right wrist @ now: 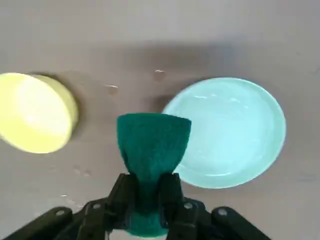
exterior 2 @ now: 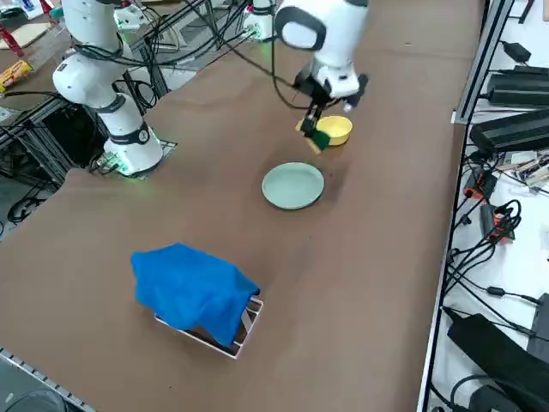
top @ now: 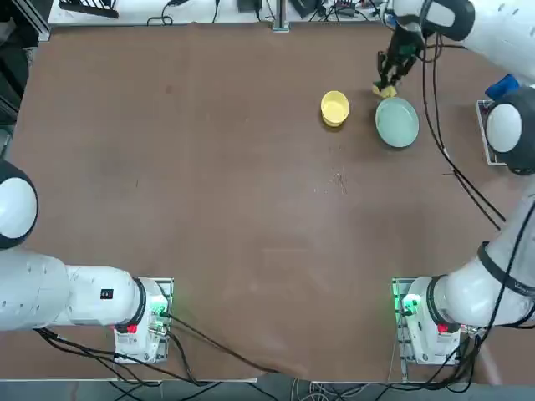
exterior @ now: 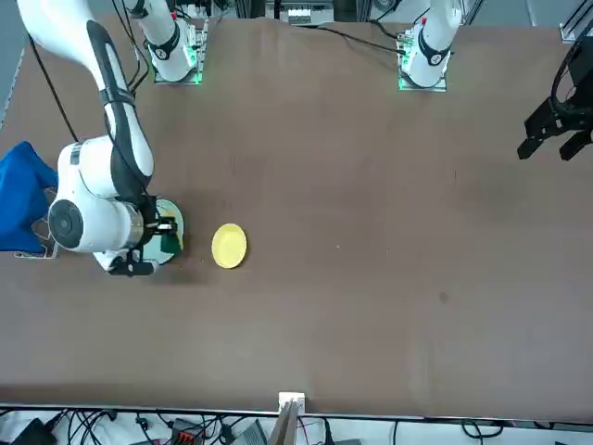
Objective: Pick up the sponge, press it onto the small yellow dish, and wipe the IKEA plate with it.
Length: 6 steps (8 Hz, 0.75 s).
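We're looking at a broad, matte brown tabletop [top: 251,209], faintly scuffed, with black cables [exterior 2: 485,257] tangled on the pale surface past its edge. From overhead, the right arm [top: 518,134] covers most of the sponge [top: 384,90], leaving us just a sliver of yellow, and in the front view that same arm hides part of the IKEA plate [top: 397,122]. The wrist view cuts off one side of the small yellow dish [right wrist: 35,112], but there we get the sponge properly: dark green, fuzzy-looking scouring cloth, pinched into a waist and flaring out beyond the fingertips. The right gripper [right wrist: 148,187] is nearly closed, its black fingers squeezing the sponge between them, and we have it hanging near both dishes. The plate is smooth, glossy, pale blue-green and round with a shallow rim; the yellow one is a deeper little bowl, apart from it. Small wet-looking drops [right wrist: 159,75] on the table show up only at the wrist. And from the right side, we see a bright blue cloth [exterior 2: 193,287] draped in soft folds over a white wire rack [exterior 2: 244,330], which the overhead view largely loses behind the arm.
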Tool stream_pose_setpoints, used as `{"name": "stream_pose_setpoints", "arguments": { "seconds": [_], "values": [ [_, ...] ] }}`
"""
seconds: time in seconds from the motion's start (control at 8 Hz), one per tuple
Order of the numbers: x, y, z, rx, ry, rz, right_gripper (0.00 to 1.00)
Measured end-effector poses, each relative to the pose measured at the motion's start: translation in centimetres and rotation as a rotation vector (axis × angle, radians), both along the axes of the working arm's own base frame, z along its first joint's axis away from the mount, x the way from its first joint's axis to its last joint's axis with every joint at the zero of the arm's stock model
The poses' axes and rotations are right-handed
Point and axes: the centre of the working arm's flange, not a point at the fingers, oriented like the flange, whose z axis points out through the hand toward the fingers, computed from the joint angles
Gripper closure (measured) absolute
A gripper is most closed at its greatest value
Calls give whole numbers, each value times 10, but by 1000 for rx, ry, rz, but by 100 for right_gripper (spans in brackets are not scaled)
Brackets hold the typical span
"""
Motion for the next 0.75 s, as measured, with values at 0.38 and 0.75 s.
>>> {"name": "stream_pose_setpoints", "arguments": {
  "seconds": [0.38,0.75],
  "values": [
    [-44,-52,-51,10,9,-6,72],
    [-68,-67,-83,9,5,-17,72]
  ]
}}
